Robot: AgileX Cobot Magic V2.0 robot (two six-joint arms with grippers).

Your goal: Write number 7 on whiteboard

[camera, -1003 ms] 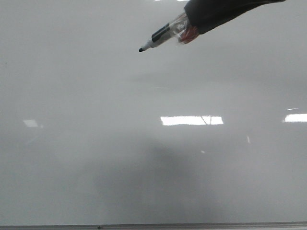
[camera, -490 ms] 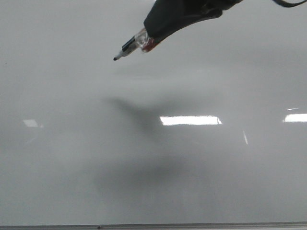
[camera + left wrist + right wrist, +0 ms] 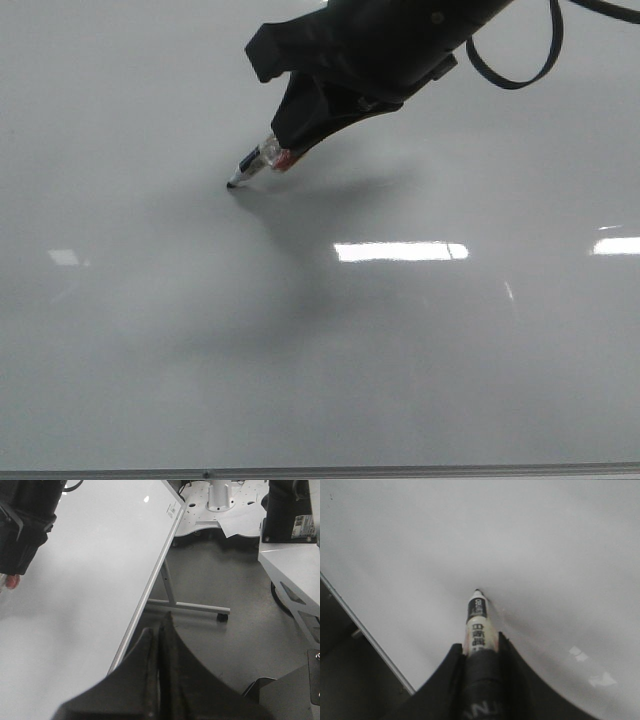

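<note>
The whiteboard (image 3: 150, 350) fills the front view, glossy pale grey and bare; no number 7 or any ink shows on it. My right gripper (image 3: 290, 145) is shut on a black-tipped marker (image 3: 252, 168), whose tip sits at or just on the board, left of centre. In the right wrist view the marker (image 3: 477, 617) sticks out between the jaws with its tip against the board (image 3: 545, 555). My left gripper (image 3: 159, 625) is shut and empty, off the board's edge (image 3: 150, 587) above the floor.
Bright rectangular glare patches (image 3: 400, 251) lie on the board. The board's thin grey frame (image 3: 320, 471) runs along the near edge. In the left wrist view a metal stand leg (image 3: 190, 607) and a grey floor lie beside the board.
My right gripper has come down and to the left with the marker; the tip has gone from well above the board to touching or almost touching it.
</note>
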